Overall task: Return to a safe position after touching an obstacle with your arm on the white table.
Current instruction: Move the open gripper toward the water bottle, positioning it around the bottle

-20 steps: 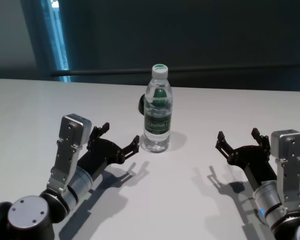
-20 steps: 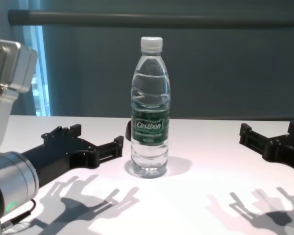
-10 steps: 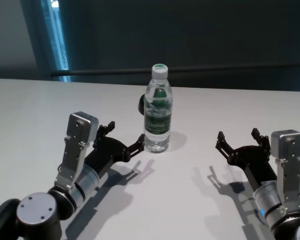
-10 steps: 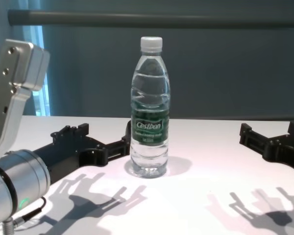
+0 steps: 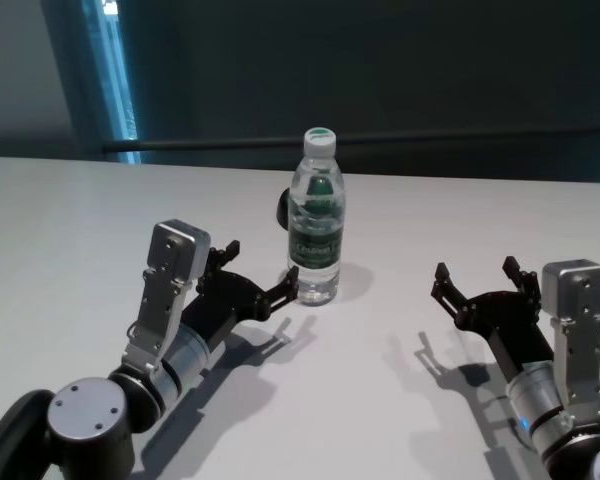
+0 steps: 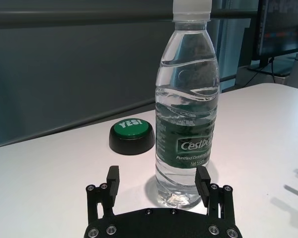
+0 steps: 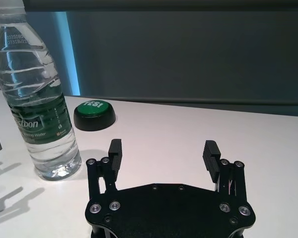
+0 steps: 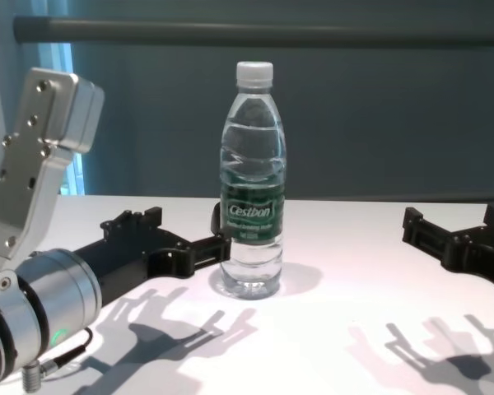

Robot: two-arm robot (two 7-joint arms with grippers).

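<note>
The obstacle, a clear water bottle (image 5: 314, 225) with a white cap and green "Cestbon" label, stands upright mid-way across the white table (image 5: 80, 210). My left gripper (image 5: 263, 265) is open, low over the table just left of the bottle. One fingertip (image 8: 221, 244) reaches the bottle's lower side and looks in contact. In the left wrist view the bottle (image 6: 186, 124) stands just ahead of the open gripper (image 6: 158, 173), toward one finger. My right gripper (image 5: 475, 270) is open and empty, well to the right of the bottle (image 7: 37, 99).
A low black disc with a green "YES!" top (image 6: 131, 134) sits on the table just behind the bottle, to its left. It also shows in the right wrist view (image 7: 94, 114). A dark wall and rail run behind the table's far edge.
My left arm has moved forward and to the right, bringing its open gripper from short of the bottle up to its base. The bottle and right arm have not moved.
</note>
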